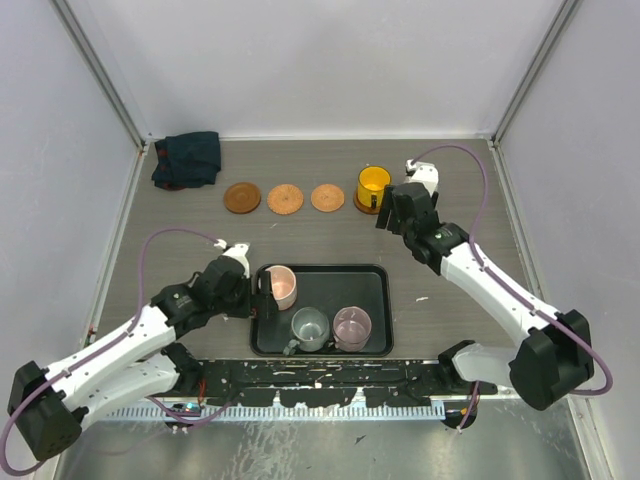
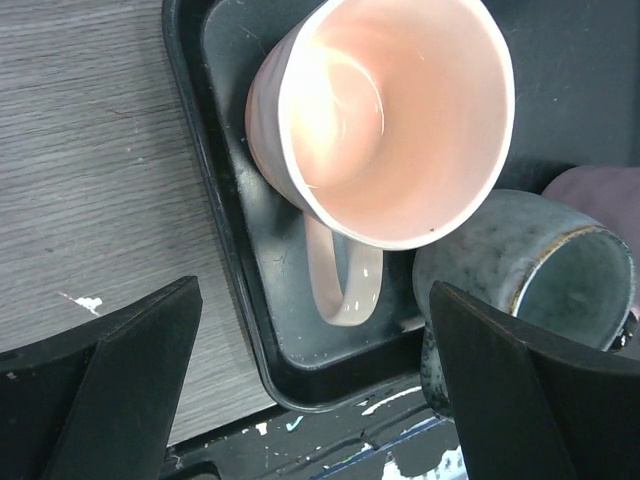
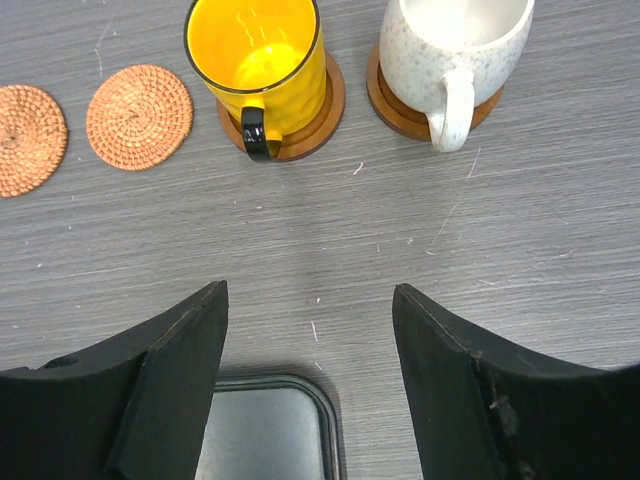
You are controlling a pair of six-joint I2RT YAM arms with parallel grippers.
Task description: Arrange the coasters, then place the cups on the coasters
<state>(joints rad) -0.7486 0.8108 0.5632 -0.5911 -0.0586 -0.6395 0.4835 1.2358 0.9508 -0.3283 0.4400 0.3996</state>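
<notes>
The grey wood-grain table sits between white walls, with a dark cloth bunched at its far left corner. From above, my right arm covers the spot just right of the yellow mug. The cream mug therefore shows only in my right wrist view, its rim cut off by the top edge. It stands on a brown coaster, and the yellow mug sits on a dark coaster beside it. Three bare coasters lie in a row to the left of these.

My right arm reaches far forward, its forearm angled in toward the row. My right gripper hovers on the near side of the two mugs, apart from both. Its jaws are parted with only tabletop between them.

The black tray holds the pink mug, the grey-teal mug and the mauve mug. The mauve one is a mere sliver at the right edge of my left wrist view. My left arm lies low, bent across the near left of the table. My left gripper is at the tray's left rim, jaws gaping wide and gripping nothing. The pink mug's handle points toward them, but I cannot tell whether the fingertips flank it or stop short.
</notes>
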